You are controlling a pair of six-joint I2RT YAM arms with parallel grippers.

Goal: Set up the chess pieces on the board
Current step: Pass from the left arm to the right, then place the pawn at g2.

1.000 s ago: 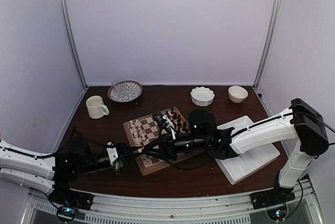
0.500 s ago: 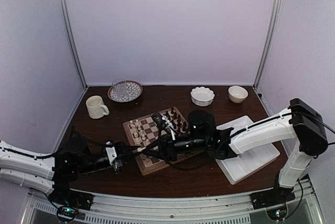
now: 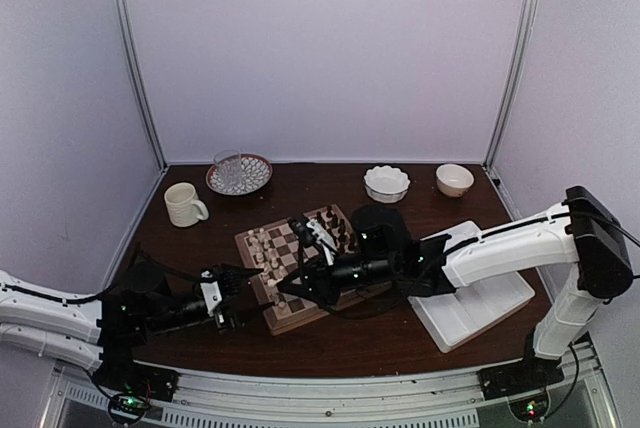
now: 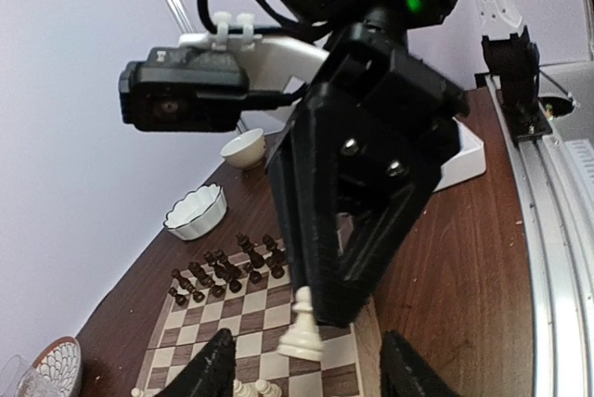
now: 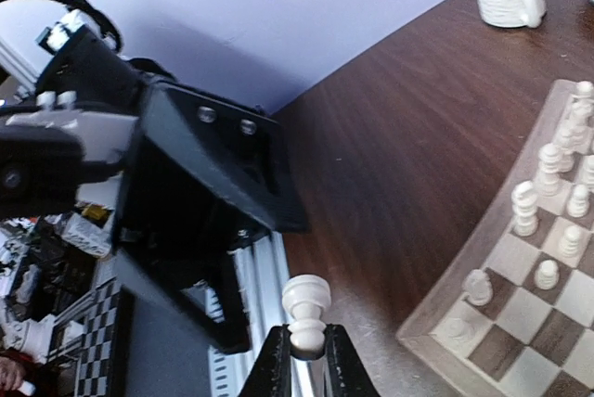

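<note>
Mug: a cream mug (image 3: 185,204) stands at the far left of the dark wooden table (image 3: 330,348).
Plate and glass: right of the mug, a patterned plate (image 3: 255,166) carries a clear glass (image 3: 228,168).
Left gripper: the left gripper (image 4: 308,371) hovers at the board's near left corner with its fingers spread apart, holding nothing. The held piece hangs just above the gap between them.
Board: the board (image 3: 290,321) lies mid-table, set at an angle.
Cream rows: the chess pieces (image 3: 262,246) line the board's left side.
Held piece: one cream-white piece (image 5: 304,312) stays upright off the board's near corner.
Right gripper: the right gripper (image 5: 306,364) pinches that piece by its top end, fingers pressed against it.
Obstruction: the right arm (image 3: 400,266) stretches over the board's near right part and hides squares there.
Dark pieces: tiny dark brown pieces (image 3: 335,223) crowd the board's far right side.
Bowls: a fluted white bowl (image 3: 386,183) and a smaller bowl (image 3: 455,179) sit at the back.
Tray: a white tray (image 3: 490,303) lies right of the board.
</note>
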